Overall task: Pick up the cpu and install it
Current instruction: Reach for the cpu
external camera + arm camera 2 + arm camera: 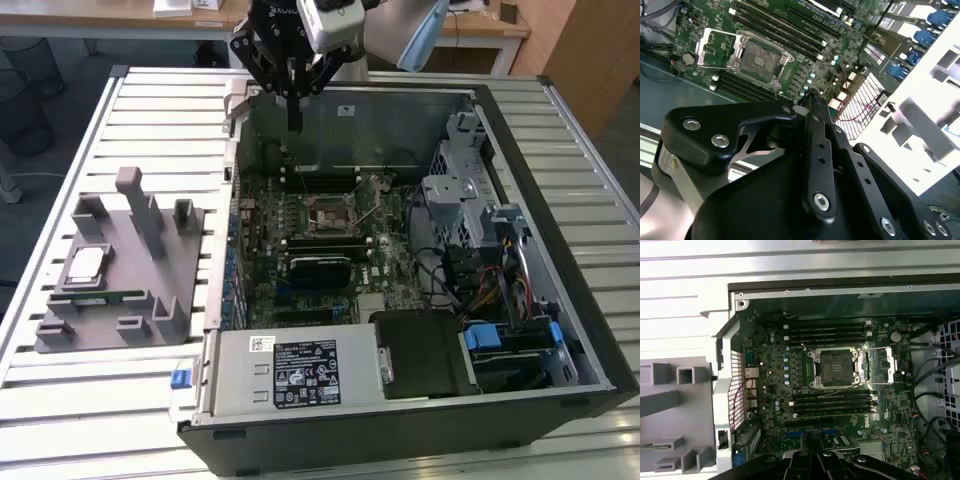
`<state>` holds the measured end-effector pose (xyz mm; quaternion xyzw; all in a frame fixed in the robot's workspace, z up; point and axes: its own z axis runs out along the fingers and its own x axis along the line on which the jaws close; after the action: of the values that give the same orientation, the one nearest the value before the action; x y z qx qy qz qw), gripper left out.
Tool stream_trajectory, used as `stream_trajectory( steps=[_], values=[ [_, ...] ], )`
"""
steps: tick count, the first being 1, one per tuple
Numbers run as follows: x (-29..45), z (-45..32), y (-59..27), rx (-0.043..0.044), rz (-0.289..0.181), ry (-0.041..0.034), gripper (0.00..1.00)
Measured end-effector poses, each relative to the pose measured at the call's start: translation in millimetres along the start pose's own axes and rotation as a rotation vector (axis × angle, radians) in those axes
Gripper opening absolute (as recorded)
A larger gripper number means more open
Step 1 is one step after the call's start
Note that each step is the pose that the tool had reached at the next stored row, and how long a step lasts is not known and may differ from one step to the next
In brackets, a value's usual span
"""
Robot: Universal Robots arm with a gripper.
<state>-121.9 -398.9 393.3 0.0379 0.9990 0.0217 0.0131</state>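
My hand point(293, 122) hangs above the rim of the open computer case point(400, 125), fingers pressed together and pinching nothing. The cpu point(85, 263) lies well apart from me, flat in the grey tray point(130, 268) on the table point(60, 400) at the exterior view's left. Inside the case, the motherboard's socket point(832, 367) stands with its cover raised.
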Motion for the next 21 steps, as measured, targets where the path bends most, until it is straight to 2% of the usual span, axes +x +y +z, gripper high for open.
stream_trajectory(
  steps=[10,21],
  values=[
    [2.2,0.1,-0.1,0.0000,0.000,0.0000,0.11],
    [12.4,0.5,-1.0,0.0032,0.000,-0.0002,0.11]
  ],
)
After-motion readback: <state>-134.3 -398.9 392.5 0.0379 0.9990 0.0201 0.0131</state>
